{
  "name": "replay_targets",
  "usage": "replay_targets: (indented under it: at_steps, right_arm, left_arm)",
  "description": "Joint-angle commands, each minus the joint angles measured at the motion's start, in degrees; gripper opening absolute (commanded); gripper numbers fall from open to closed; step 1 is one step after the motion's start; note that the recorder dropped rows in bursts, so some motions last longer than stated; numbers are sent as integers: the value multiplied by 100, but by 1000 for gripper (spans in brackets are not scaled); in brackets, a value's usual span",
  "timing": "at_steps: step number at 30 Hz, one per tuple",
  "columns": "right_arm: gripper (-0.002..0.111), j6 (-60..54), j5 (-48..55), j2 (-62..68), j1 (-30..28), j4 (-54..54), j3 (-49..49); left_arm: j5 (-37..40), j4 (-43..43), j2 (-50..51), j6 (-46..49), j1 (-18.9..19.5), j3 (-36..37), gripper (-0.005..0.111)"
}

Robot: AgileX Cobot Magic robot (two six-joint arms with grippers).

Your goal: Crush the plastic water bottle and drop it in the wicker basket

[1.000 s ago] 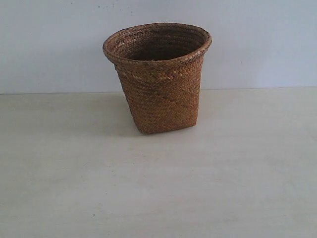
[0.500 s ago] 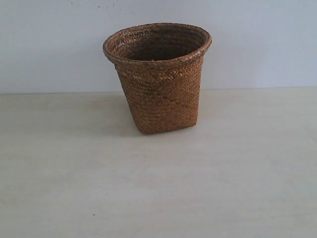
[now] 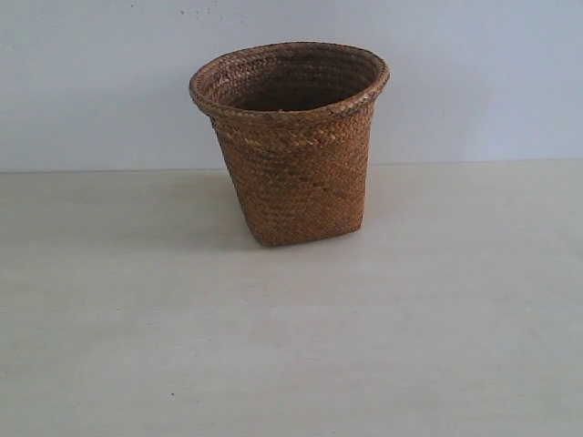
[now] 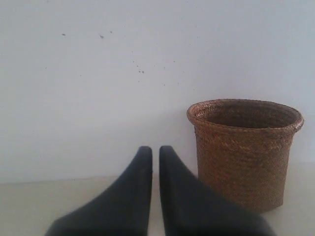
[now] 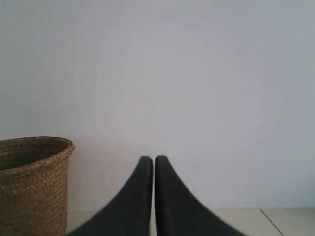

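The brown wicker basket (image 3: 291, 146) stands upright on the pale table, near the back wall. The plastic water bottle shows in no view; what lies inside the basket is hidden. Neither gripper appears in the exterior view. In the left wrist view, my left gripper (image 4: 155, 150) is shut with nothing between its black fingers, and the basket (image 4: 243, 152) stands beyond and to one side of it. In the right wrist view, my right gripper (image 5: 153, 160) is also shut and empty, with the basket (image 5: 32, 184) off to its other side.
A plain white wall (image 3: 474, 82) rises right behind the basket. The pale wooden table (image 3: 291, 346) stretches in front of it and to both sides.
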Motion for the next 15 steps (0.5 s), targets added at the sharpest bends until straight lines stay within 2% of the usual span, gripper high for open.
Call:
replay_targets:
  at_steps: [1,9,15]
  right_arm:
    - [0,-15,-427,-45,-10,33,536]
    - [0,-38,-745,-45,-10,6,1401]
    - [0,-38,-618,-45,-10,6,1578]
  left_arm:
    - [-246,-92,-216,-104,13,353,4]
    - [-1184,-224,-216,-104,13,1269,4]
    - [-1433,-224,-216,-104,13,1812,4]
